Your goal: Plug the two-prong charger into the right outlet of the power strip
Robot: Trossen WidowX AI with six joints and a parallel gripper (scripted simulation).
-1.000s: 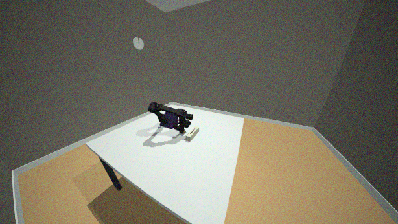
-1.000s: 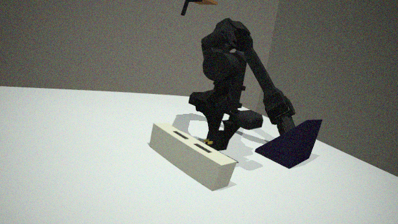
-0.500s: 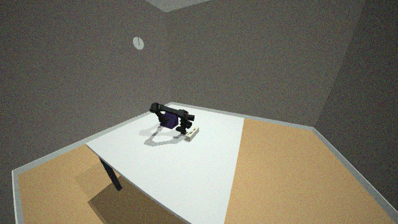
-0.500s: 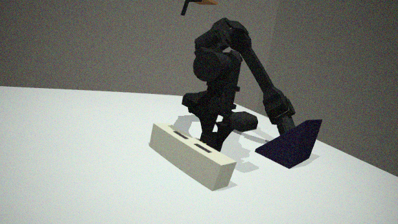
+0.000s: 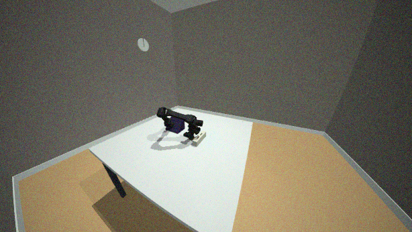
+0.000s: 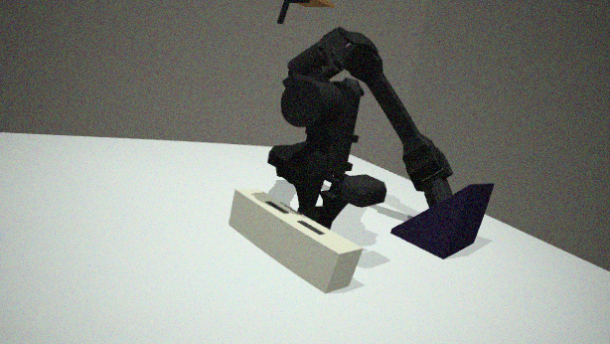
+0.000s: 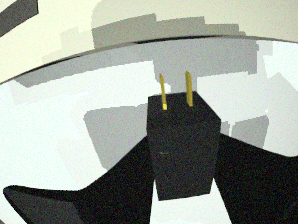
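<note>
The black charger (image 7: 182,150) shows in the wrist view with its two gold prongs (image 7: 163,92) (image 7: 189,89) pointing up the picture, bare along their length. My gripper (image 7: 177,139) (image 5: 189,135) (image 6: 315,216) is shut on the charger's sides. The cream power strip (image 5: 198,142) (image 6: 283,249) (image 7: 65,17) lies on the table, with two dark outlets (image 6: 276,207) (image 6: 311,228) on top. One outlet (image 7: 19,16) shows at the wrist view's upper left. In that view the prong tips appear short of the strip's edge. In the exterior view the fingertips are behind the strip, which partly hides them; the charger cannot be made out there.
A dark purple block (image 5: 178,125) (image 6: 447,226) stands on the white table (image 5: 188,178) (image 6: 124,278) near the arm's base. The arm (image 5: 178,114) (image 6: 328,114) arches over from the base to the strip. Its shadows fall on the table and strip.
</note>
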